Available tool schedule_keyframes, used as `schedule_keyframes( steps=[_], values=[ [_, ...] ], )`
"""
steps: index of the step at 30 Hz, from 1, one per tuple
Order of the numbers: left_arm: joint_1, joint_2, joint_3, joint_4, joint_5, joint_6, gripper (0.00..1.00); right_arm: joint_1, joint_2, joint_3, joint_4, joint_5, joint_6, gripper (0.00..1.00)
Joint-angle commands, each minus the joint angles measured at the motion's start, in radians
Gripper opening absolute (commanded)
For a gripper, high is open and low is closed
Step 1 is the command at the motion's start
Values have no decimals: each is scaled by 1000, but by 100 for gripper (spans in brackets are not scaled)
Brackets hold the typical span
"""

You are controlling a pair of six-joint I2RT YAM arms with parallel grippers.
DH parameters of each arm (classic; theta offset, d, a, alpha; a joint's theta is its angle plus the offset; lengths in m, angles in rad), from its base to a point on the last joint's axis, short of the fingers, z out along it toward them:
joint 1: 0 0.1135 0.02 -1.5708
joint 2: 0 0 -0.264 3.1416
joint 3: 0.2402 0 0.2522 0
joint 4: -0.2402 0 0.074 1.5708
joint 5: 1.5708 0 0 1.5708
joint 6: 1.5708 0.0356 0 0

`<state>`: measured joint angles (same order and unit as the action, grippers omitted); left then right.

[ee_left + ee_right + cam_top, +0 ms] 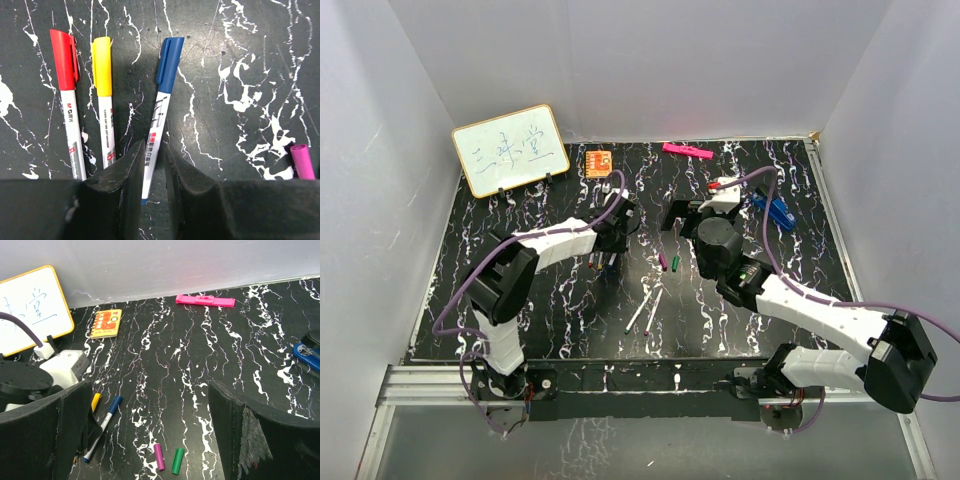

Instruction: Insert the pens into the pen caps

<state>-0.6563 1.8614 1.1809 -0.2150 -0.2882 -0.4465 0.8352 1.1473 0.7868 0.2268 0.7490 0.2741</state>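
Left wrist: left gripper (154,150) points down, jaws slightly parted astride blue-capped pen (160,110), seemingly released; right gripper (147,387) gapes wide.

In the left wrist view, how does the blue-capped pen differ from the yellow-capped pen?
Cap colour: the blue-capped pen has a dark blue cap, the yellow-capped pen a yellow one.
Pose: the blue-capped pen lies slanted; the yellow-capped pen lies nearly straight, close beside the red-capped pen.
Place: the blue-capped pen's barrel runs between the fingers of the left gripper; the yellow-capped pen's passes behind one finger.
Both have white barrels, caps on, and lie on the table.
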Motion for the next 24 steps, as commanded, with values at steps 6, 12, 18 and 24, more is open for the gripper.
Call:
schedule_keyframes(
  steps=[6, 12, 18, 24],
  values=[
    [2, -187, -11, -49, 67, 10, 25, -23, 7, 13, -11, 33, 45, 98],
    [-77, -322, -121, -15, 205, 87, 24, -38, 26, 16, -54, 143, 108, 98],
    [-252, -386, -165, -67, 206, 130, 28, -96, 55, 30, -138, 141, 186, 98],
    [-320, -395, -186, -96, 257, 140, 37, -158, 44, 19, -170, 111, 235, 98]
  ],
)
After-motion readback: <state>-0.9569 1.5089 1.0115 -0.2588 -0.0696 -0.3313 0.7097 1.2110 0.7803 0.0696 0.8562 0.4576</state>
